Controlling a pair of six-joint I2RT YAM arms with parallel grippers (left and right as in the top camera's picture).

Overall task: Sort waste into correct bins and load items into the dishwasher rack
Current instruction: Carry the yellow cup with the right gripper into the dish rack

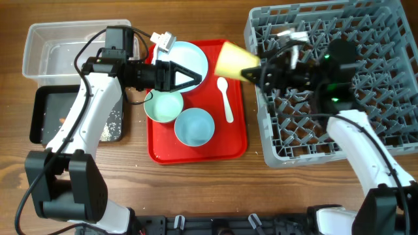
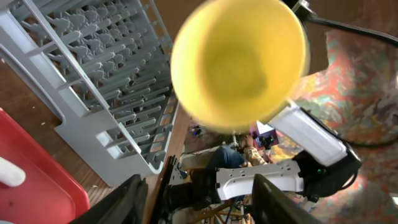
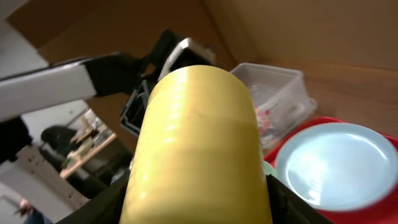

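Hanging in the air over the right edge of the red tray (image 1: 232, 140), just beside the grey dishwasher rack (image 1: 307, 147), the small yellow cup (image 1: 234, 61) is lying on its side with its open mouth facing the left arm. The right gripper (image 1: 256, 69) is pinching the cup at its narrower base end; in the right wrist view its two fingers are pressing against either side of the yellow wall (image 3: 196, 149). The left gripper (image 1: 192, 76) is pointing straight at the cup's mouth from a short way off, over the light blue plate (image 1: 196, 53), with its fingers spread and nothing between them. Its own camera is looking directly into the cup's hollow (image 2: 239, 59), with the rack's pegs (image 2: 118, 93) showing behind. On the tray, the pale green bowl (image 1: 163, 108) and the light blue bowl (image 1: 194, 126) are sitting side by side, touching, and the white spoon (image 1: 225, 99) is lying just right of them. The clear tub (image 1: 39, 32) and the black tray (image 1: 39, 117) are standing at the far left.
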